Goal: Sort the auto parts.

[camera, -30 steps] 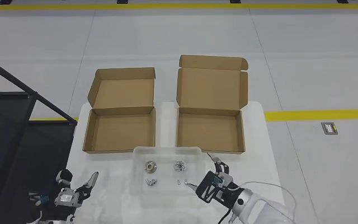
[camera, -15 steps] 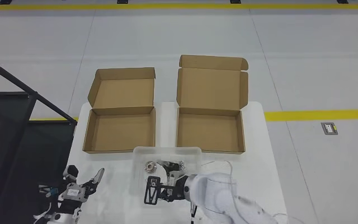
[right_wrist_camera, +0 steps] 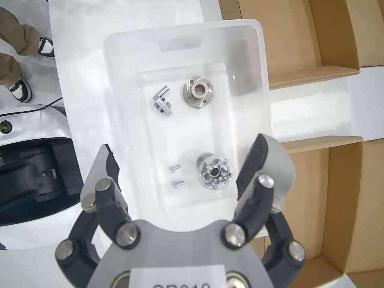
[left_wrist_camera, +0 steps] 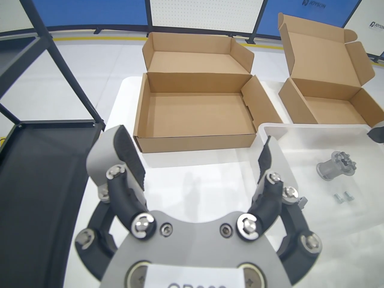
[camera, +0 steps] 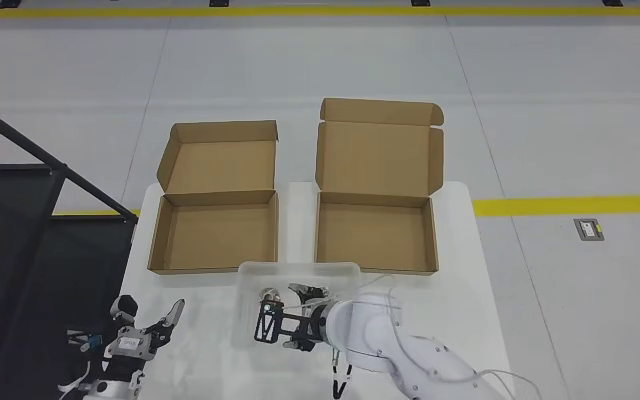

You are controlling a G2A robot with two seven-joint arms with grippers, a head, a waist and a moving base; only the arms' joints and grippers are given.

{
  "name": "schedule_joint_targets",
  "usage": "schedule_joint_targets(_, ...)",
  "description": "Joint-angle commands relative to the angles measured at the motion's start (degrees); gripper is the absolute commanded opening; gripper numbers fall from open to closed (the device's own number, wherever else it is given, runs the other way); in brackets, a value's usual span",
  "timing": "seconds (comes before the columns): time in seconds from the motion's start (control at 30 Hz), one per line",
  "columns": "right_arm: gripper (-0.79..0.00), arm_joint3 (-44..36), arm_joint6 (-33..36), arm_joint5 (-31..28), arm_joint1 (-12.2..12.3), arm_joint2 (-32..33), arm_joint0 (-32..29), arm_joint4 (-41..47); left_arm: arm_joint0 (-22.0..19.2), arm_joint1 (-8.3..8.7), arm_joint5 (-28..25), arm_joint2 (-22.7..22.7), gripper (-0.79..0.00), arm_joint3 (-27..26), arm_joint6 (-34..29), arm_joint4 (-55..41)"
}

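A clear plastic tray [right_wrist_camera: 186, 28] at the table's front holds the metal auto parts. In it lie a round flange [right_wrist_camera: 197, 91], an angled bracket [right_wrist_camera: 162, 103], a splined hub [right_wrist_camera: 213, 175] and two small screws [right_wrist_camera: 175, 167]. My right gripper [right_wrist_camera: 184, 157] hovers open above the tray, over the end with the hub and screws, holding nothing; in the top view the right gripper [camera: 290, 318] covers most of the tray [camera: 300, 267]. My left gripper [left_wrist_camera: 195, 148] stands open and empty over the table left of the tray [left_wrist_camera: 300, 127], near the front-left corner [camera: 150, 335].
Two open cardboard boxes stand behind the tray, the left box [camera: 213, 235] and the right box [camera: 375, 235], both with lids up. A black metal rack [camera: 40, 250] borders the table's left side.
My right arm has swung left from beside the tray's right end to above the tray, its gripper still open. The left gripper has shifted only slightly.
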Motion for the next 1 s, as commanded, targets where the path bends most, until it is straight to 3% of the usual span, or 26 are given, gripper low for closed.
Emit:
schedule_joint_targets(0.0, 0.000, 0.00, 0.00, 0.00, 0.00, 0.00, 0.00, 0.00, 0.00, 0.00, 0.00, 0.00, 0.000, 0.00, 0.00, 0.00)
schedule_joint_targets(0.3, 0.000, 5.03, -2.72, 9.03, -0.89, 0.53, -1.12, -2.87, -0.37, -0.29, 0.47, 0.73, 0.000, -0.70, -0.04, 0.09)
schedule_joint_targets(0.6, 0.000, 11.42, 2.62, 10.99, -2.42, -0.68, 0.47, -2.56, -0.26, -0.41, 1.34, 0.82, 0.000, -0.60, -0.02, 0.38)
schedule_joint_targets(0.97, 0.000, 19.95, -2.32, 12.26, -4.21, -0.29, 2.36, -0.71, -0.26, -0.41, 1.34, 0.82, 0.000, -0.60, -0.02, 0.38)
